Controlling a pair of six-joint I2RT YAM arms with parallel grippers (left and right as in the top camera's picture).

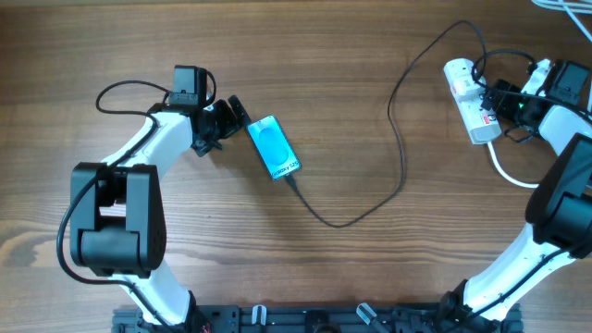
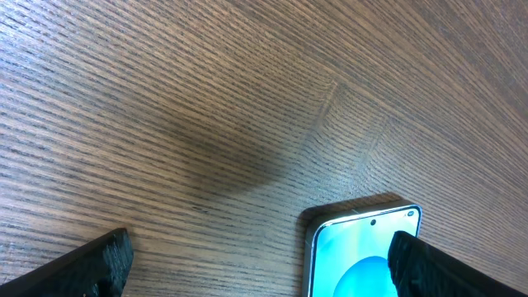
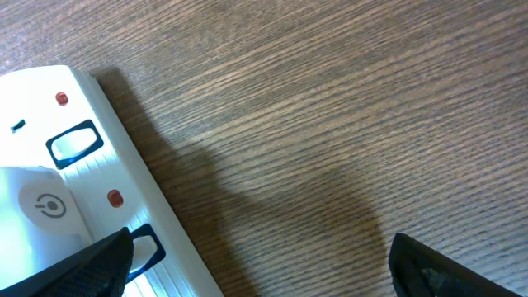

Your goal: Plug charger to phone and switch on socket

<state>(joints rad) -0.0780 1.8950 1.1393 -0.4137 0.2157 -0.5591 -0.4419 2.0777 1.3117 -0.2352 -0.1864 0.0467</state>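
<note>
The phone point(image 1: 274, 147) lies face up on the table, turquoise with a white border. The thin black charger cable point(image 1: 400, 139) runs from its lower end, where the connector tip point(image 1: 291, 180) meets it, up to the white socket strip point(image 1: 470, 104) at the far right. My left gripper point(image 1: 231, 118) is open just left of the phone's top end; in the left wrist view one finger overlaps the phone's corner point(image 2: 363, 247). My right gripper point(image 1: 499, 100) is open over the strip; the right wrist view shows the strip point(image 3: 82, 173) with red marks, rocker switches and a white plug head point(image 3: 37, 206).
The thick white cord point(image 1: 504, 166) curves from the strip toward the right arm. More white cables lie at the top right corner point(image 1: 564, 9). The arm bases stand along the front edge.
</note>
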